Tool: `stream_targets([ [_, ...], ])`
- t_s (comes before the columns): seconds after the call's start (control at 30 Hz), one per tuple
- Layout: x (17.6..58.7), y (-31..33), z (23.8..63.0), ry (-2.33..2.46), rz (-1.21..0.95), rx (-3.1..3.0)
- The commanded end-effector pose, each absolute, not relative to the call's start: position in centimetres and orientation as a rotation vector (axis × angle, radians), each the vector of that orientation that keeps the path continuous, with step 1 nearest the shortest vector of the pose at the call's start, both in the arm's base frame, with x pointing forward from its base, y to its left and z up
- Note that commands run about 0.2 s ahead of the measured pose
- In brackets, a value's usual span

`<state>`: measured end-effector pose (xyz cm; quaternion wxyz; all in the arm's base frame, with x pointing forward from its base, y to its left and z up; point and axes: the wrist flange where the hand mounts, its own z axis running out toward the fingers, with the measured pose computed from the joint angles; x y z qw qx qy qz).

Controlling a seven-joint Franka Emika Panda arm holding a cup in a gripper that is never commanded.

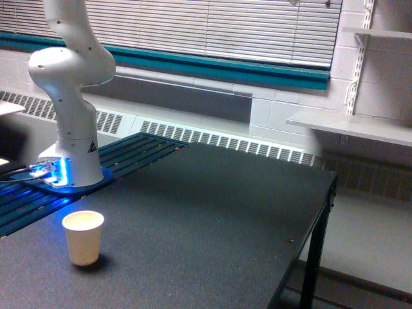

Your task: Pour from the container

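The container is out of view, and so is the gripper; only the arm's white base and lower links (69,109) show, at the exterior view's left, rising out of the top of the frame. A small cream paper cup (84,237) stands upright on the dark table (212,219), in front of the arm's base near the front left. Its inside cannot be made out.
The base sits on a blue-lit mount (58,177) over dark slats (129,154). The table's right edge and a black leg (315,251) drop to the floor. White wall shelves (351,125) hang at the right; a radiator grille (225,141) runs behind the table.
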<state>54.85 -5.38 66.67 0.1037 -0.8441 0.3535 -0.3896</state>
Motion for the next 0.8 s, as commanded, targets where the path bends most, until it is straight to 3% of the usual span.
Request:
stream_targets([
  [0.03, 55.5, -5.2, 65.0, 1.044, -1.117, -2.507],
  [0.53, 54.4, -7.9, 63.4, 1.032, -1.147, -2.546],
  [0.8, 52.0, -13.0, 59.9, 1.064, -1.171, -2.633],
])
